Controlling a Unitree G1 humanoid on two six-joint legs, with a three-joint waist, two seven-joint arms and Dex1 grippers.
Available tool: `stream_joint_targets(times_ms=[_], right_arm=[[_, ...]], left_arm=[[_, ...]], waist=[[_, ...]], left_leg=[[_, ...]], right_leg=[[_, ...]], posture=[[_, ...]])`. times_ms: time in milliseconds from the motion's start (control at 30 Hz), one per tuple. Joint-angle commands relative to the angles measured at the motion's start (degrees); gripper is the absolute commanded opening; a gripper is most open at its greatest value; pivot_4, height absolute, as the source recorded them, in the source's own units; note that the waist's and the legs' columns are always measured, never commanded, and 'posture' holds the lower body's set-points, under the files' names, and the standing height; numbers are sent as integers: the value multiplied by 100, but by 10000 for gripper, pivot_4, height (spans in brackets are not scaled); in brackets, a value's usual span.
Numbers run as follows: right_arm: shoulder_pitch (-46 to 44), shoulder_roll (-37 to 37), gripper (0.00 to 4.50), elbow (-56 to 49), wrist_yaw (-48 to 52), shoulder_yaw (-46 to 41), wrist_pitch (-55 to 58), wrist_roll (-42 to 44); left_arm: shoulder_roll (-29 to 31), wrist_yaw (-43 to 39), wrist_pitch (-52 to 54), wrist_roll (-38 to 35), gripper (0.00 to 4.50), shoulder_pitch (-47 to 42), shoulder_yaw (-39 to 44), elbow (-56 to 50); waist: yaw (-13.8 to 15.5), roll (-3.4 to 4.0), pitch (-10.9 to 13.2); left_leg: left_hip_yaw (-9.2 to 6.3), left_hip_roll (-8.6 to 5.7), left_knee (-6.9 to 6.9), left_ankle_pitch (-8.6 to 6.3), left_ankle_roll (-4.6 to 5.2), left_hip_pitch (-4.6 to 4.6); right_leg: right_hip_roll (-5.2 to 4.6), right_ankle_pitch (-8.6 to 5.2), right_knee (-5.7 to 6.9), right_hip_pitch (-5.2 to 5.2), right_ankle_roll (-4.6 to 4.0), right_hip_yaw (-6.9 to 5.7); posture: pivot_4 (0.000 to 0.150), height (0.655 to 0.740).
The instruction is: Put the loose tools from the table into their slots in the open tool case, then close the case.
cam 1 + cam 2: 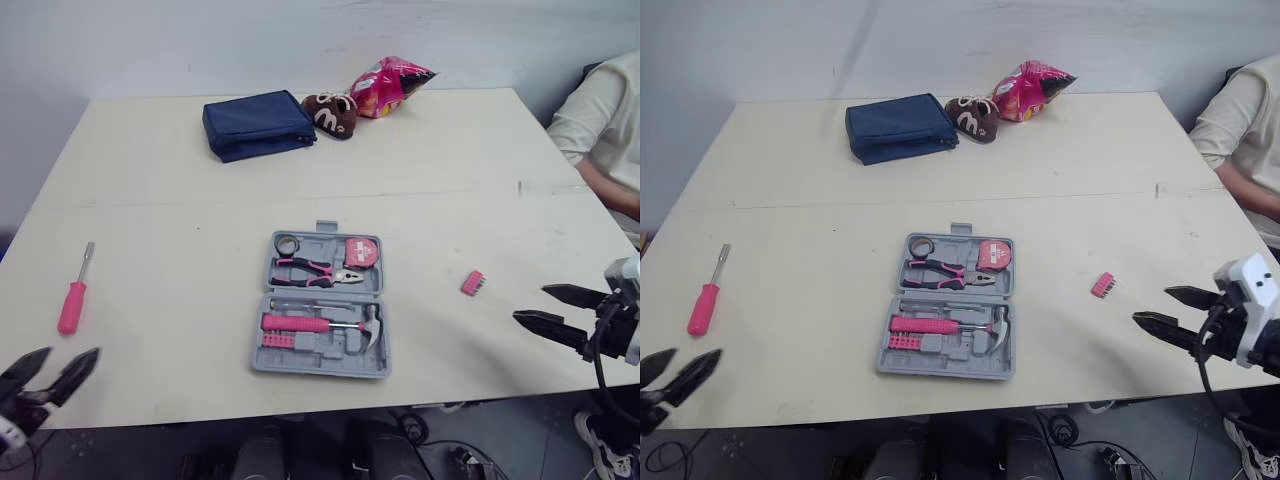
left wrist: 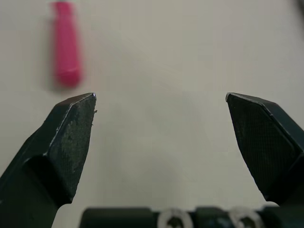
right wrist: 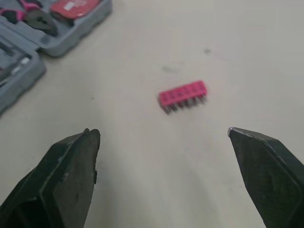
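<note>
Evidently nothing was grasped yet. The grey plastic tool case (image 1: 318, 366) lay open near the middle of the pale wooden bench (image 1: 200, 200), with the pink-handled pliers (image 1: 315, 270) and pink-handled hammer (image 1: 320, 325) seated in their slots. Two loose items lay outside it: a pink-handled screwdriver (image 1: 74, 295) well to the case's left, and a pink strip of screwdriver bits (image 1: 472, 283) to its right. Each arm hung low at the bench's near edge on its own side, probably so each could take the nearer tool. The left claw (image 1: 72, 352) was spread wide and empty, near the screwdriver but apart from it. The right claw (image 1: 530, 303) was likewise spread and empty, aimed toward the bit strip. The head views gave the overall layout. The right wrist view added that the strip (image 3: 183, 95) lay ahead, between the finger lines, with the case corner (image 3: 71, 35) off to one side. The left wrist view put the screwdriver handle (image 2: 66, 42) off-centre, so I judged that arm needed realigning first.
</note>
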Motion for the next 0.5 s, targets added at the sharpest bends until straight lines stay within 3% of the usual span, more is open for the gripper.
stream_joint_targets(times_ms=[33, 267, 367, 500], right_arm=[[-81, -104, 45000, 262, 158, -71, -289, -189], [27, 120, 45000, -95, 75, -174, -262, -157], [208, 418, 45000, -922, -282, -279, -1, 52], [360, 1052, 45000, -2176, -1284, -177, 537, 345]], left_arm=[[289, 5, -288, 140, 44329, 32, 177, 354], [815, -273, -443, 67, 44329, -320, -290, 735], [1378, -691, -393, 86, 44329, -703, -1325, 102], [1911, -898, 310, -735, 44329, -1920, -2344, -427]], waist=[[6, 0, 0], [1, 3, -1], [27, 7, -1], [56, 10, -3]], left_leg=[[1, 0, 0, 0, 0, -1], [2, 8, -1, -7, -9, -2], [0, 9, -2, -7, -13, -2], [0, 9, -3, 0, -31, -3]], right_leg=[[0, 0, 0, -1, 0, 0], [-4, -2, 3, -6, -3, 0], [-4, -2, 6, -6, -4, 1], [-8, -1, 13, -7, -5, 5]], posture=[[1500, 7400], [1500, 7400], [1500, 7400], [1500, 7400]])
